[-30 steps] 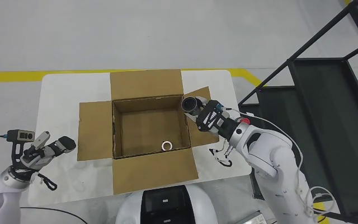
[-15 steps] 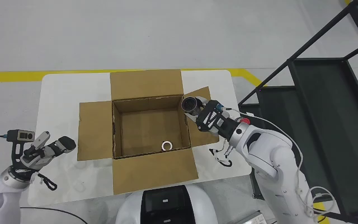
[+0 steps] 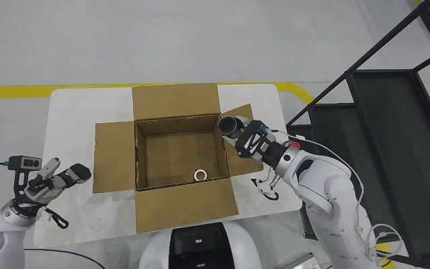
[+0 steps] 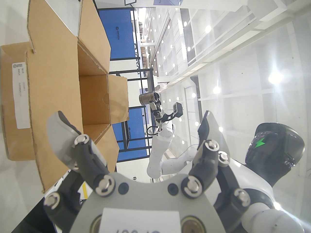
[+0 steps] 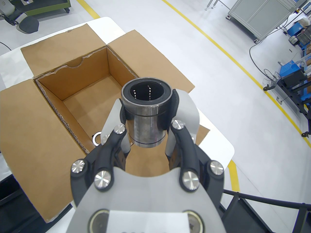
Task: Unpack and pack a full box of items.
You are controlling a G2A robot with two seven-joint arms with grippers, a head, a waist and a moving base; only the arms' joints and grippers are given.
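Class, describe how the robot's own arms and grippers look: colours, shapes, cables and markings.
Both the left gripper and right gripper have black linked fingers with silver screws, pale grey curved pads and a grey base plate bearing a white label. The arms are white-shelled; the right arm carries a red spot and thin cables.

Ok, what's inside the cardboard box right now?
One small white ring lies on the cardboard box floor, by the wall nearest the robot. The metal cylinder is above the box's rim, in the right end effector, which covers a bit of the floor there.
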